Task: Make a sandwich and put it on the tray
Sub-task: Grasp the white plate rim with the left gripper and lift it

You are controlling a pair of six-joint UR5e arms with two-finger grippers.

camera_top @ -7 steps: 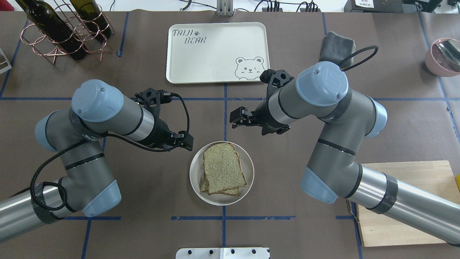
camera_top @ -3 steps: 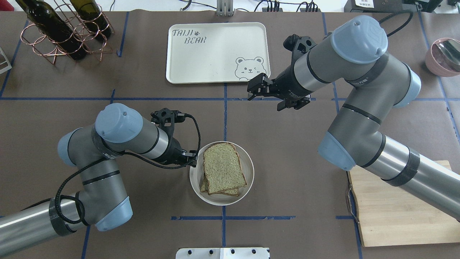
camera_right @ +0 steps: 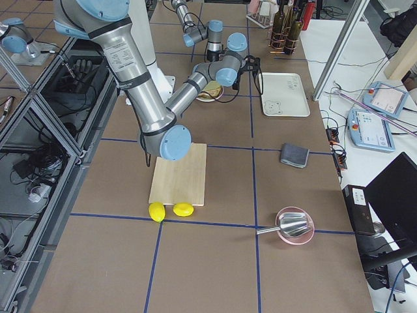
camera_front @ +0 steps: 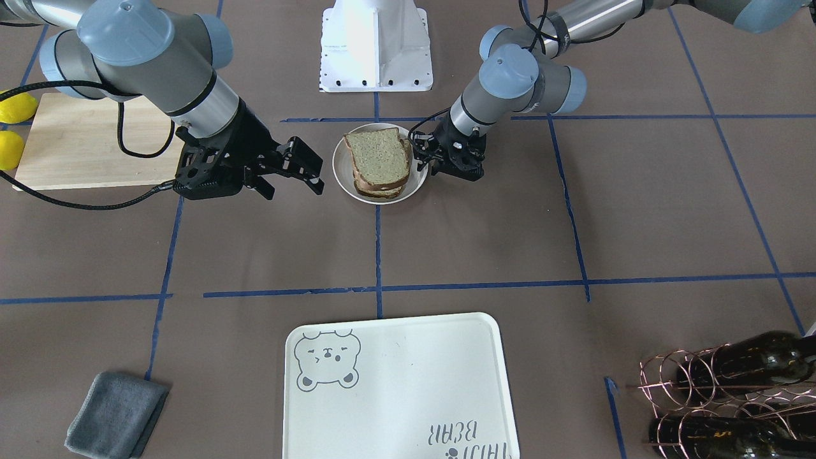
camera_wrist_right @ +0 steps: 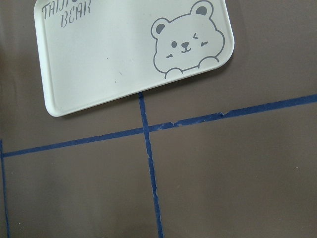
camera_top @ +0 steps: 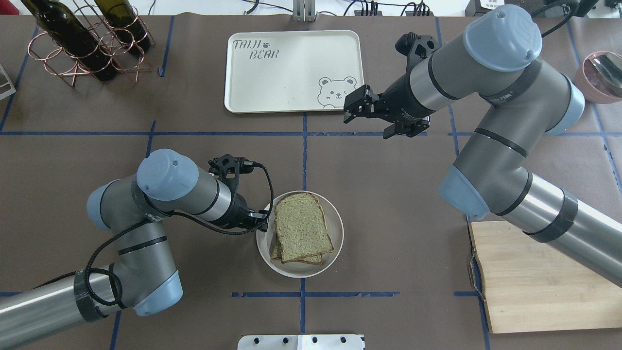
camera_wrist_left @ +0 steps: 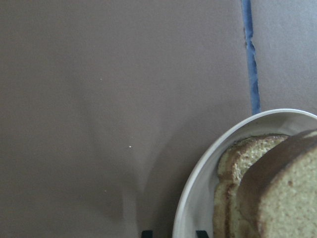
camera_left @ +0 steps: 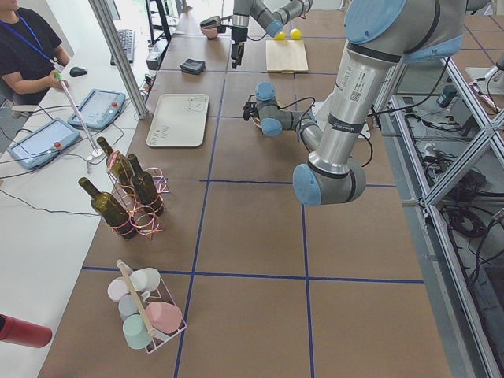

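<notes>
Cream tray, "TAIJI BEAR" (grey lettering)

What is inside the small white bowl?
The bowl holds stacked wholemeal bread slices. The top slice covers whatever lies between them, so no filling can be seen.

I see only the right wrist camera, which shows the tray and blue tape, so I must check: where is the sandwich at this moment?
Observer: The sandwich lies in a white bowl, well apart from the tray, nearer the robot.
Operator: Thank you. Does any end effector hold this bowl?
Observer: Not yet. The left end effector straddles the bowl's rim, and the left wrist camera shows a gap beside the rim.
</notes>
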